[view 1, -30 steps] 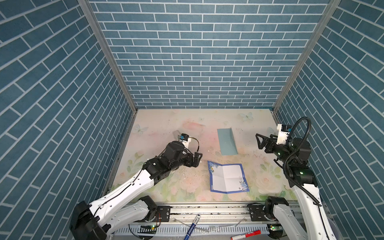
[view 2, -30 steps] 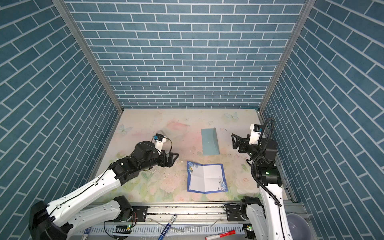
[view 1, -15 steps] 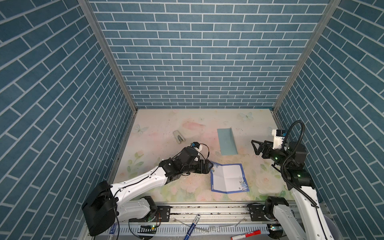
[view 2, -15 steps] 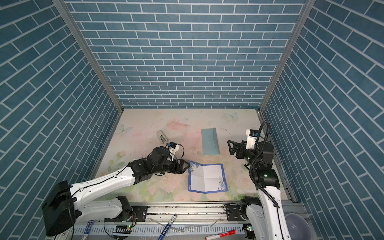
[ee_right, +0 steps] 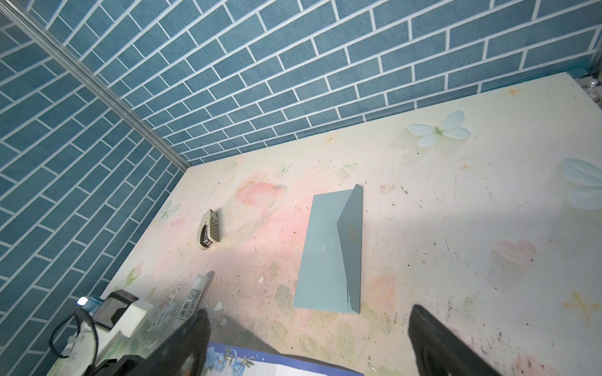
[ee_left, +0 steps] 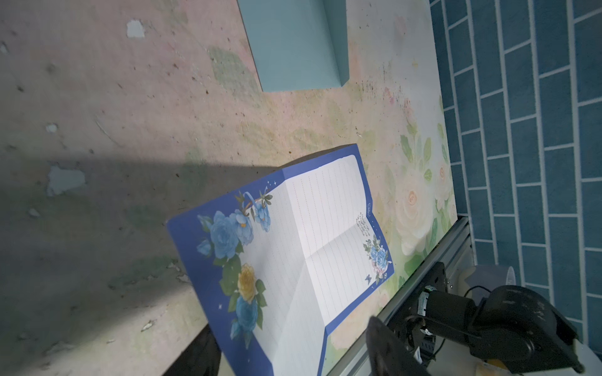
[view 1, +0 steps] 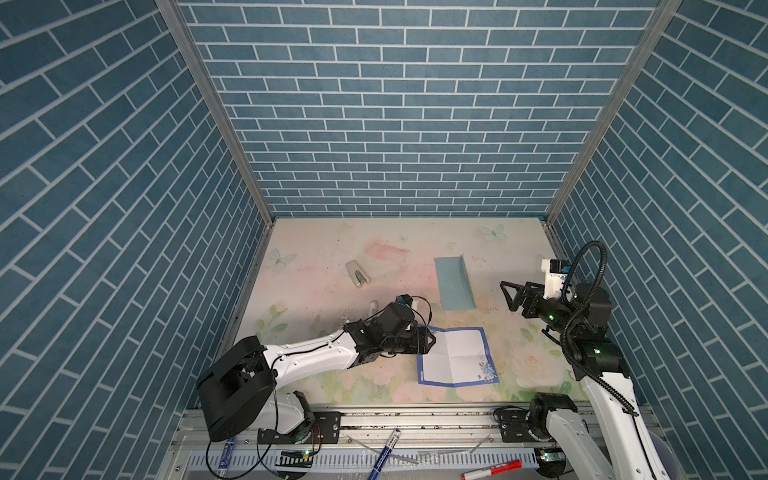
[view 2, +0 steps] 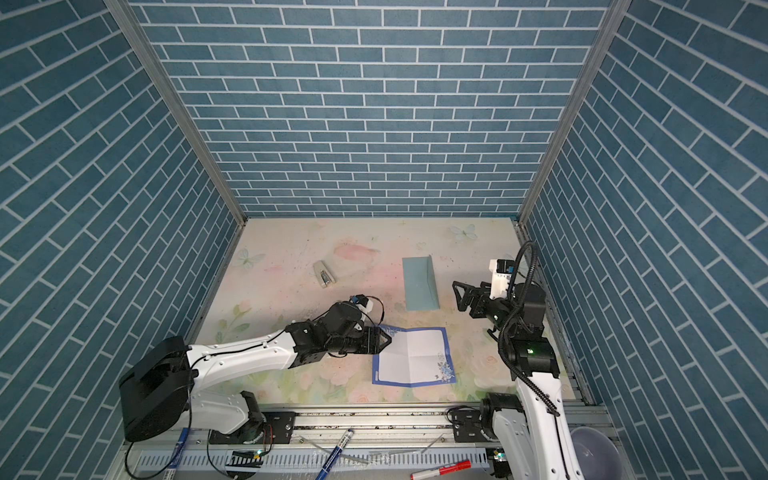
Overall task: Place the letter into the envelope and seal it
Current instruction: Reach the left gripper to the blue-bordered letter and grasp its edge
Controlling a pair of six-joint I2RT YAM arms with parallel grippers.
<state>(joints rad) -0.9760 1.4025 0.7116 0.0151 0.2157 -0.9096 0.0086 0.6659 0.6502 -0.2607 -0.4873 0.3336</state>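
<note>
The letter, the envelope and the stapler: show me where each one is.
letter (view 1: 455,357), in a top view, white middle at the creases
envelope (view 1: 451,286), in a top view, flat body beside the raised flap
stapler (view 1: 358,274), in a top view, middle of its body

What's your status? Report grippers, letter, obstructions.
Left gripper open, astride letter corner. Right gripper open, hovering clear. Envelope flap up. Nothing blocking.

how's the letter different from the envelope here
The letter is white with a blue border and flower prints; the envelope is plain teal. The letter is broad and unfolded, with creases; the envelope is narrow, its flap half raised. The letter lies nearer the robot than the envelope. Both are paper, apart on the table.
</note>
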